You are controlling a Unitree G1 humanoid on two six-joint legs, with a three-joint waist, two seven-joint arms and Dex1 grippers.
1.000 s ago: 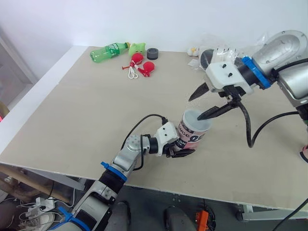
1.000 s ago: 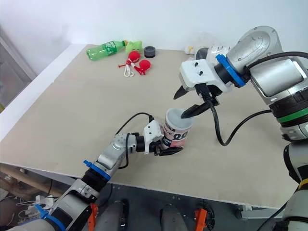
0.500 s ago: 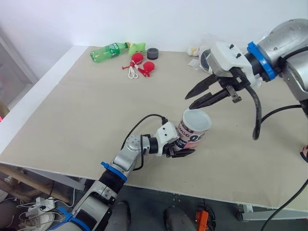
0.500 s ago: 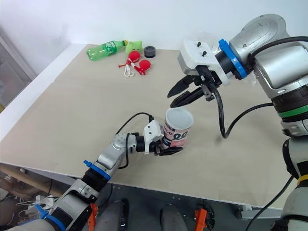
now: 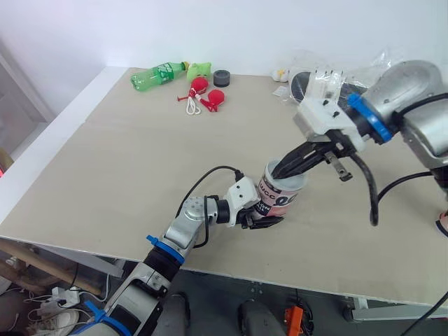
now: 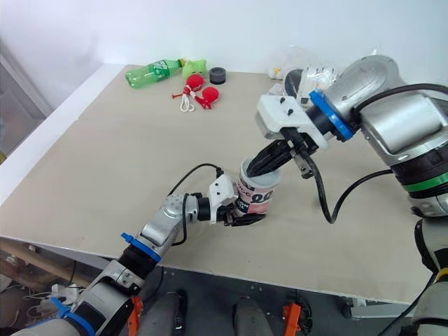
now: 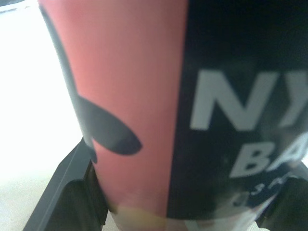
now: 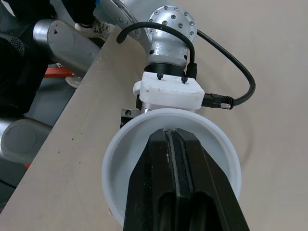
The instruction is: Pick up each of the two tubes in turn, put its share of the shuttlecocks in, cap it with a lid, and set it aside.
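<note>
Left eye view: short pink-and-black printed tube [image 5: 280,197] with open white mouth, near front of beige wooden table [image 5: 126,161], clamped low on its wall by left gripper [image 5: 264,218]. Right gripper [image 5: 283,171] angled down, 2 black fingers pressed together (thin seam between them), tips dipped inside tube mouth. Along far edge, well apart from tube: green plastic bottle [image 5: 158,75], small black ring-shaped object [image 5: 222,77].

Left wrist view: tube wall close up, black fingers [image 7: 62,192] tight against both sides.

Right wrist view: closed fingers [image 8: 192,183] poking into white tube rim.
</note>
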